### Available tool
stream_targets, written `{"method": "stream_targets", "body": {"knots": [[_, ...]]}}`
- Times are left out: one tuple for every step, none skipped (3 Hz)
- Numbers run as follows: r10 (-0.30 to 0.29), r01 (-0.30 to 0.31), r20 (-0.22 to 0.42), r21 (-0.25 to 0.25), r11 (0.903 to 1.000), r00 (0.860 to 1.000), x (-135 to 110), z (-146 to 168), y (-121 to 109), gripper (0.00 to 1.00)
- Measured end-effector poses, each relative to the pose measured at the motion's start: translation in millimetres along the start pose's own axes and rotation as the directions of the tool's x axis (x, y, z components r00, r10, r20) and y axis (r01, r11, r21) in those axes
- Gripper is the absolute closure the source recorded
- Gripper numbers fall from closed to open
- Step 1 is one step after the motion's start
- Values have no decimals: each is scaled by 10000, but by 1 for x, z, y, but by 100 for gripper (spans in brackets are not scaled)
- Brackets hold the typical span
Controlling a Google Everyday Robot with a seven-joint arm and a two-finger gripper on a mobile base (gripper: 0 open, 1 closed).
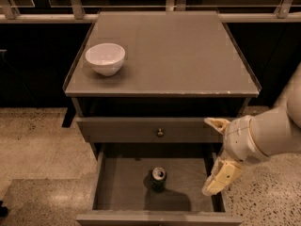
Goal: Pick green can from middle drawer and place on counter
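Note:
The green can [158, 179] stands upright on the floor of the open middle drawer [123, 187], near its middle, silver top up. The counter [174, 51] is the flat grey-brown cabinet top above. My gripper [212, 157] is at the drawer's right side, to the right of the can and apart from it. Its two pale fingers [221, 177] are spread wide, one by the upper drawer front, one over the drawer's right wall. It holds nothing.
A white bowl [105, 58] sits on the counter's left part. A shut drawer front with a small round knob [160, 133] lies above the open drawer. Speckled floor [37, 145] surrounds the cabinet. A railing [141, 17] runs behind it.

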State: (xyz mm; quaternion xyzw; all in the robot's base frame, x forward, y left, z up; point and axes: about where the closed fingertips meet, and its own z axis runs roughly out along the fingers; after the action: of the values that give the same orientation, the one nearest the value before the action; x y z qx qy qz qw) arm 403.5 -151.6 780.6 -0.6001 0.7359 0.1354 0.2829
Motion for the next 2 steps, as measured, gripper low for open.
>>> {"method": "stream_targets", "body": {"knots": [[820, -830, 392, 229, 9963, 9959, 30, 26, 23, 0], [1801, -1815, 792, 112, 9833, 9805, 81, 89, 51, 0]]}}
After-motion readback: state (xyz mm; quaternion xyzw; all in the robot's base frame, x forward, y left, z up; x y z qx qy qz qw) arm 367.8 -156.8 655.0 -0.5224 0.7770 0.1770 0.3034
